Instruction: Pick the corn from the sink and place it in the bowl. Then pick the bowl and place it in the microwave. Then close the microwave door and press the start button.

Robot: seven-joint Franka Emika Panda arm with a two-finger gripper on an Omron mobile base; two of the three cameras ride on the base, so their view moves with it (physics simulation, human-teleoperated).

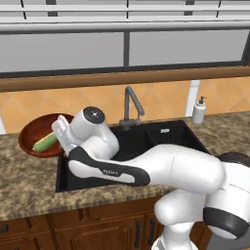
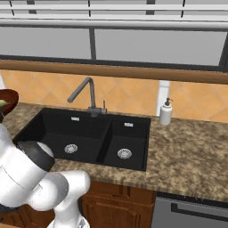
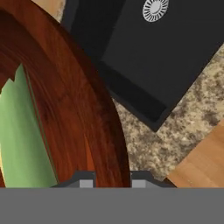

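Gripping the bowl (image 1: 34, 134) rim, corn (image 1: 45, 142) already inside.
Held in the air above the counter (image 1: 29, 195) just left of the sink (image 1: 166, 134), bowl with the cob lying in it, green husk showing. Gripper (image 3: 113, 180) clamped on the rim edge nearest the sink, one fingertip inside the wall, one outside, in the hand view. Soap bottle (image 1: 198, 110) over by the right, faucet (image 1: 131, 105) behind the sink.
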